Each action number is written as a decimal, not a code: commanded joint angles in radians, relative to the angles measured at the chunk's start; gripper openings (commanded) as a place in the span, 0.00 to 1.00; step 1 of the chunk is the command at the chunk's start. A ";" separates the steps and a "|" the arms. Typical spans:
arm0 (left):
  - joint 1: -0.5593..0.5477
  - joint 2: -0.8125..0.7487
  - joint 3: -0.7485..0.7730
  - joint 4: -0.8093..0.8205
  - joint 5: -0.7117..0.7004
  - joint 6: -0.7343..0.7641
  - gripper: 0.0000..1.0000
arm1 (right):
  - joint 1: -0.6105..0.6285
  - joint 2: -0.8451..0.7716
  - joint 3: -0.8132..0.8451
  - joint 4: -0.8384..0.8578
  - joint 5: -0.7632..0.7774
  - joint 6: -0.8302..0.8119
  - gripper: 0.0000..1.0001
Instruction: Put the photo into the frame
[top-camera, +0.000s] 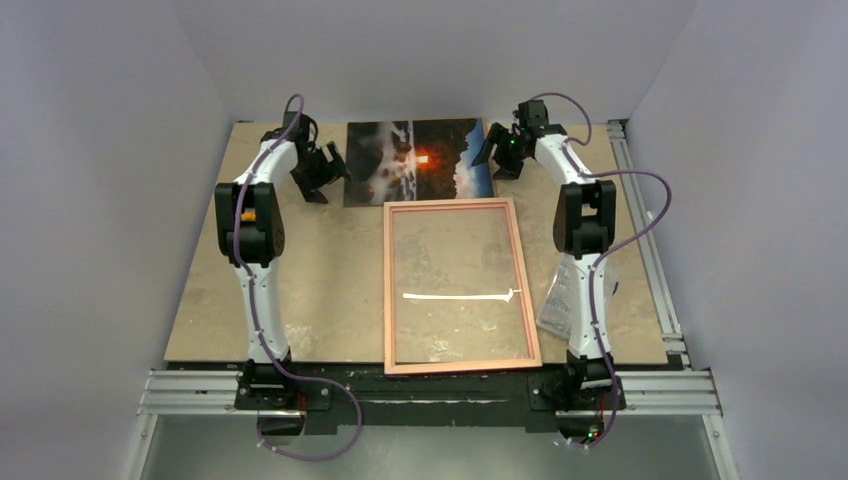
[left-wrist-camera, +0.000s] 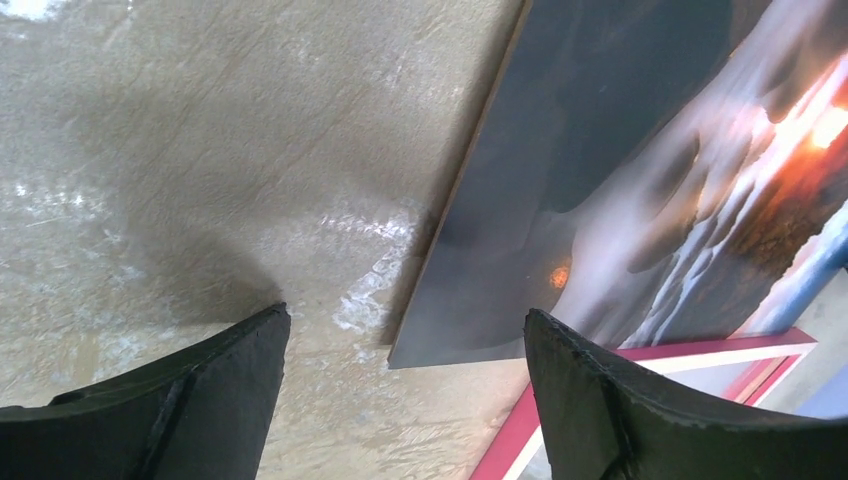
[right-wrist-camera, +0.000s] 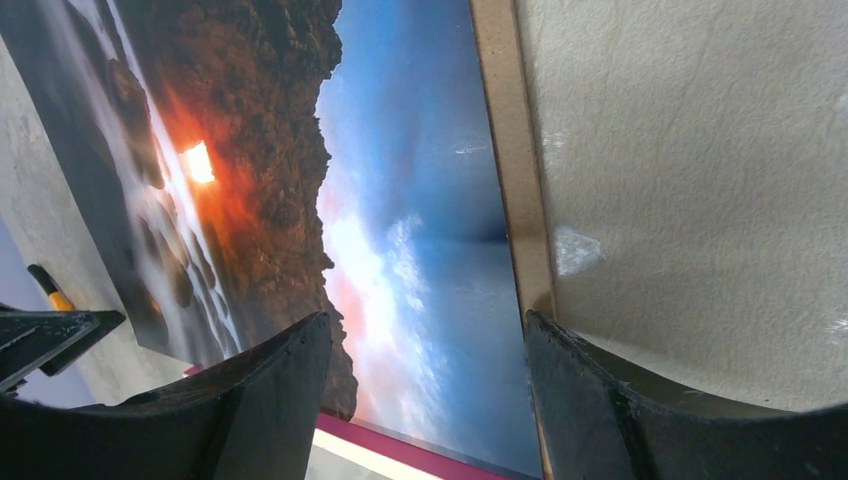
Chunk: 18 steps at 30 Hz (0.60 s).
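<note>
The photo (top-camera: 418, 160) lies flat at the far end of the table (top-camera: 300, 290), picture side up, with its dark rocks, orange sun and blue sky showing. It sits on a brown board (right-wrist-camera: 508, 150). Only a thin strip of that board peeks out along the photo's right edge, and the rest is hidden under the picture. The frame (top-camera: 450, 204) lies on the table just in front of the photo, nearer the arms, and the table shows through its middle. A bright white streak (top-camera: 460, 296) of glare crosses the middle of the frame. In the wrist views only a small pink bit of the frame can be seen, cut off at the bottom. A clear sheet (top-camera: 562, 300) lies beside the frame on the right, partly hidden behind the right arm, and it is hard to make out. The left claw (top-camera: 325, 180) is at the photo's left edge with its fingers (left-wrist-camera: 200, 400) spread wide and nothing held between them. The photo's near left corner shows in the gap below them. It cannot be told if the fingers touch the table. The right claw (top-camera: 497, 158) is at the photo's right edge. Its fingers (right-wrist-camera: 640, 400) are also apart, one over the picture and one over the bare table, holding nothing. A dark shape at the left side of the right wrist view is too cut off to name.
</note>
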 joint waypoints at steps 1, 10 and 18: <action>0.001 0.022 0.046 0.021 0.059 0.036 0.84 | 0.032 -0.011 -0.019 -0.001 -0.047 0.002 0.70; 0.002 0.005 -0.025 0.127 0.171 0.038 0.81 | 0.053 -0.046 -0.090 0.090 -0.192 0.040 0.69; 0.002 -0.055 -0.109 0.178 0.168 0.027 0.71 | 0.054 -0.069 -0.146 0.144 -0.237 0.070 0.68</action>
